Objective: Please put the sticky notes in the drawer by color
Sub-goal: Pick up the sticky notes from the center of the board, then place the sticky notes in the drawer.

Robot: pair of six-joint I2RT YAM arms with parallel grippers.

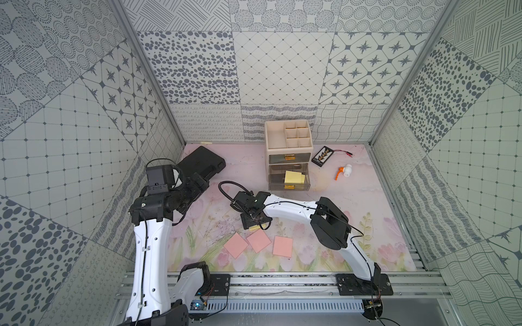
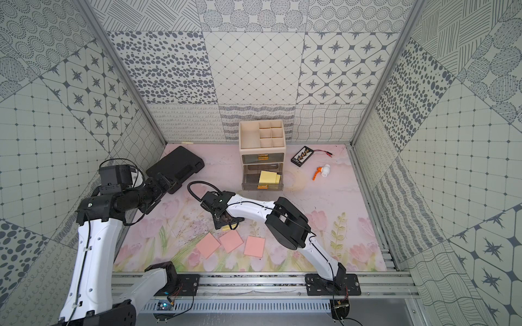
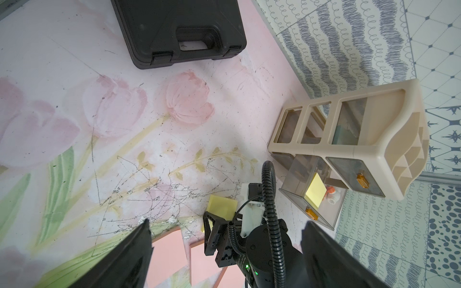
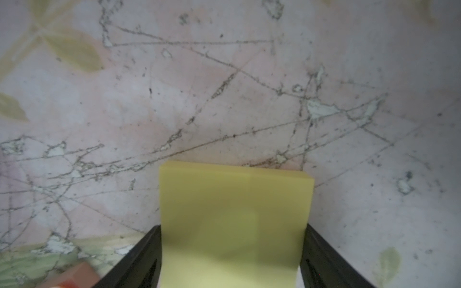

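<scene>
A yellow sticky note (image 4: 234, 219) lies on the flowered mat, and my right gripper (image 4: 232, 227) is down over it with a finger pressed against each side. In both top views the right gripper (image 1: 255, 223) hides most of that note. Three pink sticky notes (image 1: 236, 245) (image 1: 259, 241) (image 1: 282, 246) lie in a row just in front of it. The cream drawer chest (image 1: 267, 141) stands at the back with one drawer pulled out, and yellow notes (image 1: 293, 177) lie inside. My left gripper (image 1: 204, 180) hovers open and empty at the left, near the black case.
A flat black case (image 1: 203, 161) lies at the back left. A black card with red leads (image 1: 323, 155) and an orange-and-white valve (image 1: 343, 171) lie right of the chest. The patterned walls close in on three sides.
</scene>
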